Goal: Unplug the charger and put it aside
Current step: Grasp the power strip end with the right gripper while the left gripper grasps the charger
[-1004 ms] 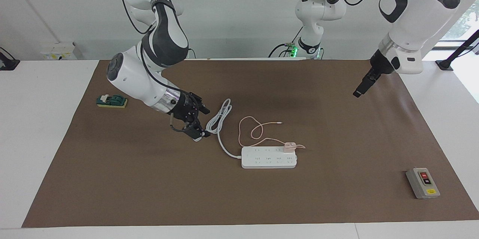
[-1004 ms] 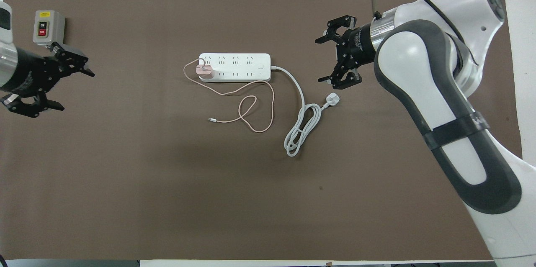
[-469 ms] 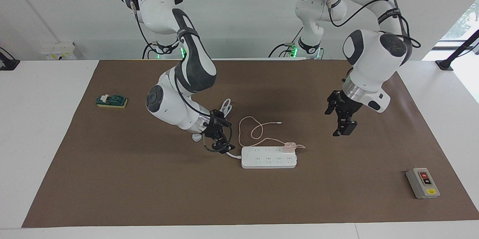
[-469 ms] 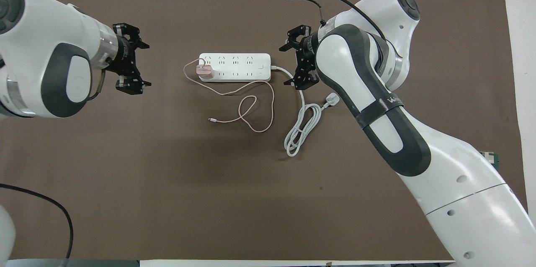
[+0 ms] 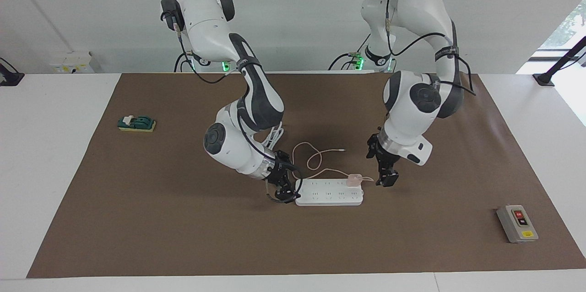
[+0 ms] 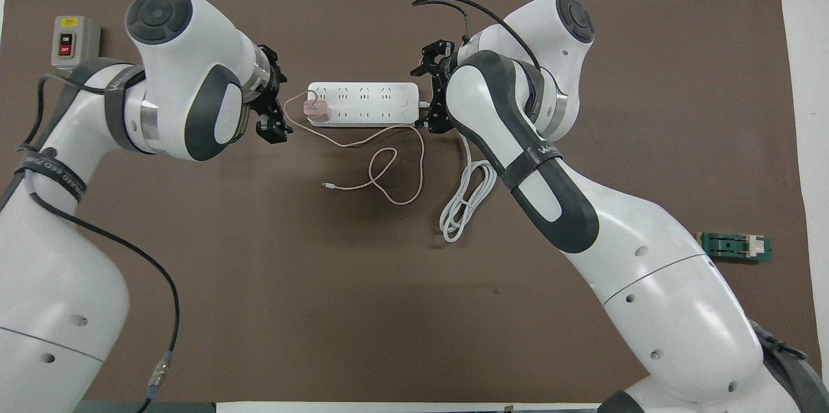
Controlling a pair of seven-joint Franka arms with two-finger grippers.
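Plain white wall (image 5: 293,17), white table (image 5: 50,154), brown mat (image 5: 293,237) covering it, bright window (image 5: 570,26) at one edge

Bright, even, diffuse light fills both views. Daylight blows out a window (image 5: 565,26) at 2 o'clock in the facing view. Soft, faint shadows pool on the brown mat (image 5: 160,219) under the arms. Focus is sharp throughout; the white arm shells carry mild glare.

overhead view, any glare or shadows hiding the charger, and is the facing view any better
Overhead view: even light, no glare; the charger shows clearly on the power strip, faint shadows on the brown mat. Facing view: bright window at one edge, charger small but unhidden.
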